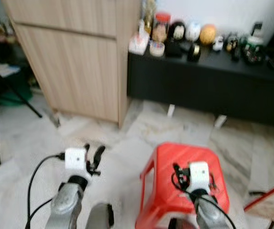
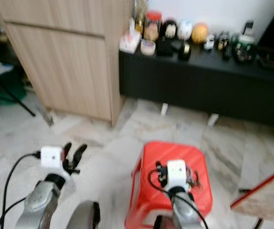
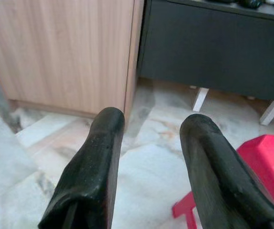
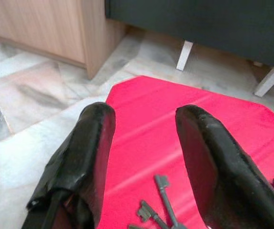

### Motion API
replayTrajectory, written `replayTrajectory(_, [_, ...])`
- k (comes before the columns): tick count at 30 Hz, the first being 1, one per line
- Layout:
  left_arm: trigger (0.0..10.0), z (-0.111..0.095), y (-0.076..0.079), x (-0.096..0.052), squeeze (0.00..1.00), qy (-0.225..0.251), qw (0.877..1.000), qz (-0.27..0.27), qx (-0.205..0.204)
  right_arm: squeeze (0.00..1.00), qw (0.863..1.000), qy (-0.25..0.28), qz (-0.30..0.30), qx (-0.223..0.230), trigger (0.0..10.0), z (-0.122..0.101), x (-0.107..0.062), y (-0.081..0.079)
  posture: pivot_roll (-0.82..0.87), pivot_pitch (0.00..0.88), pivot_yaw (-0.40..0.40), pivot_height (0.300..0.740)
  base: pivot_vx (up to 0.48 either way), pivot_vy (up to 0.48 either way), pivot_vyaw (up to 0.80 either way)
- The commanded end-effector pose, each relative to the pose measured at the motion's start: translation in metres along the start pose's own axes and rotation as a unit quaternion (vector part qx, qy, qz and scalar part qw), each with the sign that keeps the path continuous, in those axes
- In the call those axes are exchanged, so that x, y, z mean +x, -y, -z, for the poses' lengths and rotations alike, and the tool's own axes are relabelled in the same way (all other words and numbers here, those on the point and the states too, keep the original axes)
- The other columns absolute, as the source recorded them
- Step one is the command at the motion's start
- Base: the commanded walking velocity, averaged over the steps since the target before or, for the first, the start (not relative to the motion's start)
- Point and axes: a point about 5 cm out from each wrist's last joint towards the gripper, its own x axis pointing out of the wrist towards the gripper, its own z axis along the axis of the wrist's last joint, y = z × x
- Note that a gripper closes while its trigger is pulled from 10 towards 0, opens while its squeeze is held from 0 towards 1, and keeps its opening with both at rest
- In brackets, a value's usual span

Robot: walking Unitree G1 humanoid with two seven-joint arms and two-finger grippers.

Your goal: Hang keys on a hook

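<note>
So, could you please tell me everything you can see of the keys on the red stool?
The keys are a small bunch of dull grey metal ones, lying flat on the seat of the red plastic stool. Two shafts with notched ends show, fanned apart. They lie between and below the open fingers of the right end effector, which is not touching them. How they are joined is hidden.
</note>
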Motion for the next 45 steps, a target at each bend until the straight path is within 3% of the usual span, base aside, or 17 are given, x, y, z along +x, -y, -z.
replayTrajectory(1, [10.0, 0.000, 0.008, 0.001, 0.00, 0.001, 1.000, 0.012, -0.006, 0.00, 1.000, -0.014, 0.018, 0.001, 10.0, 0.009, -0.005, 0.009, 0.07, 0.078, -0.090, 0.614, 0.000, 0.000, 0.00])
replayTrajectory(10, [10.0, 0.001, 0.007, -0.001, 0.00, 0.002, 1.000, 0.013, -0.004, 0.00, 0.999, -0.017, 0.046, 0.006, 10.0, 0.010, -0.005, 0.012, 0.07, 0.079, -0.092, 0.614, 0.000, 0.000, 0.00])
replayTrajectory(28, [10.0, 0.000, 0.007, -0.002, 0.00, 0.004, 1.000, 0.016, -0.001, 0.00, 0.999, -0.013, 0.029, 0.005, 10.0, 0.009, -0.004, 0.006, 0.08, 0.080, -0.088, 0.614, 0.331, 0.000, 0.00])
replayTrajectory(36, [10.0, 0.000, 0.008, -0.002, 0.00, 0.004, 1.000, 0.017, 0.000, 0.00, 1.000, -0.015, 0.025, 0.005, 10.0, 0.011, -0.005, 0.005, 0.07, 0.081, -0.089, 0.614, 0.000, 0.000, 0.00])
replayTrajectory(41, [10.0, 0.001, 0.009, -0.003, 0.00, 0.001, 1.000, 0.021, -0.003, 0.00, 0.996, -0.081, 0.023, -0.029, 10.0, 0.027, -0.007, 0.008, 0.07, 0.085, -0.091, 0.614, 0.000, 0.000, 0.00])
replayTrajectory(45, [10.0, 0.001, 0.009, -0.003, 0.00, 0.000, 1.000, 0.022, -0.004, 0.00, 0.994, -0.095, 0.010, -0.059, 10.0, 0.029, -0.007, 0.013, 0.08, 0.087, -0.091, 0.614, 0.000, 0.000, 0.00])
